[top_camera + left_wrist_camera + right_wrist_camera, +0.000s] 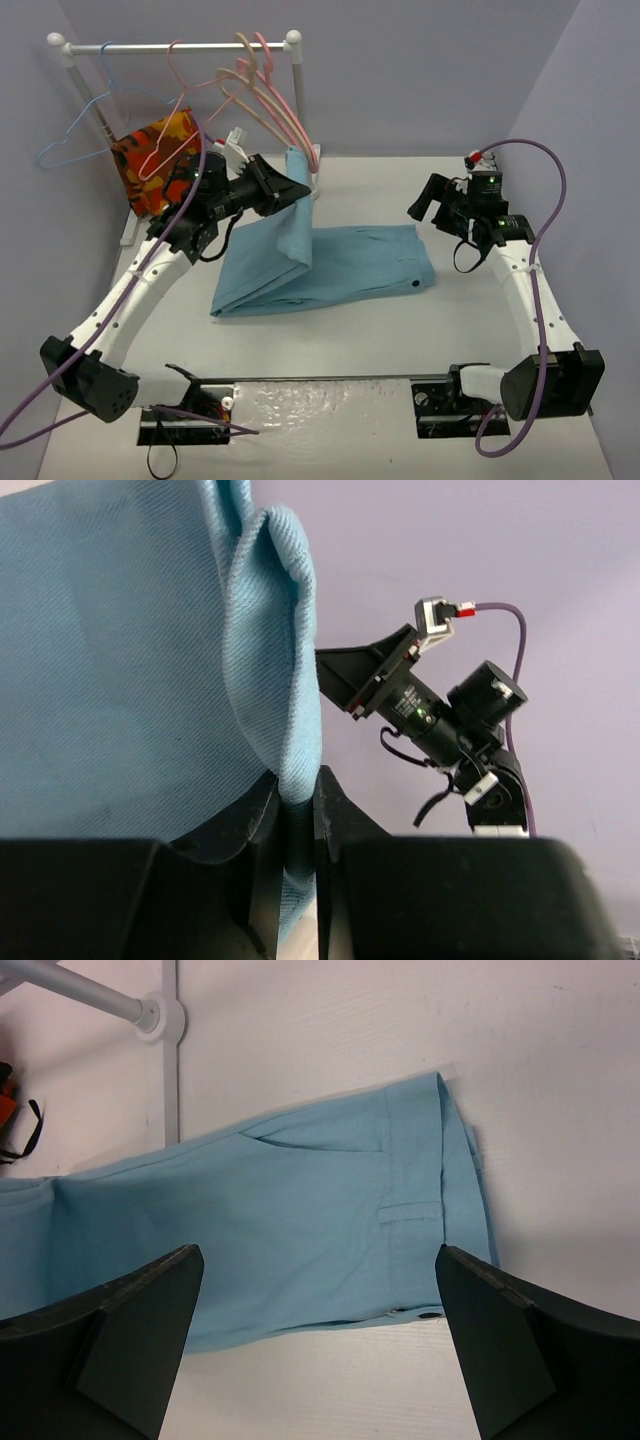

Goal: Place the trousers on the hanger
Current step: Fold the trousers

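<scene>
The light blue trousers (345, 265) lie across the middle of the table, with one leg end pulled up off it. My left gripper (300, 188) is shut on that raised leg end; in the left wrist view a fold of the trousers (130, 650) is pinched between the fingers of the left gripper (298, 815). My right gripper (422, 207) hovers open to the right of the waistband. In its wrist view the right gripper (318, 1252) stands wide above the trousers' waist (330, 1210), with nothing between its fingers. The thin salmon-pink hanger (184, 95) hangs on the rack behind the left arm.
A white clothes rack (180, 46) stands at the back left with a blue wire hanger (75, 130) and thicker pink and beige hangers (270, 90). An orange patterned cloth (150, 155) hangs below. The rack's foot (160, 1015) lies near the trousers.
</scene>
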Robot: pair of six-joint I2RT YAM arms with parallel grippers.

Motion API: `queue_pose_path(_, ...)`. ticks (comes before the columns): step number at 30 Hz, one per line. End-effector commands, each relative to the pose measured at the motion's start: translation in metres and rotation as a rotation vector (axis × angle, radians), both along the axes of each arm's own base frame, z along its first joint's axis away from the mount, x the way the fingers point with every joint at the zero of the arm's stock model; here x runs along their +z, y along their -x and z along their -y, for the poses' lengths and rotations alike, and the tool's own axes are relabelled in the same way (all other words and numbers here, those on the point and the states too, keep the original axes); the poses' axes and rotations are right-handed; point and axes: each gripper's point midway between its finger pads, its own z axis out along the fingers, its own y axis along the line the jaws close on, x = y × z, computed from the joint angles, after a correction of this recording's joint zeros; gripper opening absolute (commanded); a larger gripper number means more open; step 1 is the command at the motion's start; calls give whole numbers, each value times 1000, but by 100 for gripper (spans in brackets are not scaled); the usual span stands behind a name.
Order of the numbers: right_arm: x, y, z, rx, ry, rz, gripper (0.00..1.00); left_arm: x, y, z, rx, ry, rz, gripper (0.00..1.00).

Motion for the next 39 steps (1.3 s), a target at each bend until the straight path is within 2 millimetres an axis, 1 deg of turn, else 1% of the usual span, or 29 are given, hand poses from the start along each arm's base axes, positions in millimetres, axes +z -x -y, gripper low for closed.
queue_pose_path(1, 40, 0, 7, -25, 19, 105, 100, 70, -10, 34, -16, 166, 184, 0)
queue_pose_path(4, 46, 2, 12, -39, 35, 117, 100, 67, -19, 56, -20, 164, 187, 0)
queue_pose_path(6, 46, 4, 15, -51, 52, 113, 100, 61, -24, 69, -23, 166, 173, 0)
queue_pose_path(11, 42, 11, 26, -82, 90, 97, 100, 37, -47, 93, 10, 158, 142, 0)
queue_pose_path(13, 37, 15, 30, -97, 103, 89, 100, 33, -50, 101, 16, 159, 148, 0)
queue_pose_path(16, 32, 18, 32, -103, 107, 74, 100, 19, -58, 115, 20, 150, 139, 0)
queue_pose_path(18, 30, 19, 34, -110, 110, 68, 100, 17, -60, 121, 22, 162, 141, 0)
queue_pose_path(21, 27, 21, 36, -120, 118, 62, 100, 0, -63, 139, 9, 159, 116, 0)
queue_pose_path(24, 24, 22, 37, -123, 123, 54, 100, -12, -65, 153, -3, 151, 105, 0)
queue_pose_path(28, 19, 24, 40, -134, 132, 41, 100, -25, -66, 168, 0, 135, 98, 0)
queue_pose_path(34, 10, 25, 44, -139, 148, 19, 100, -47, -73, 183, 1, 119, 57, 0)
queue_pose_path(36, 4, 25, 46, -145, 158, 2, 100, -46, -72, 185, -7, 124, 51, 0)
queue_pose_path(39, -17, 25, 47, -148, 164, -64, 100, -38, -65, 186, -19, 112, 70, 0)
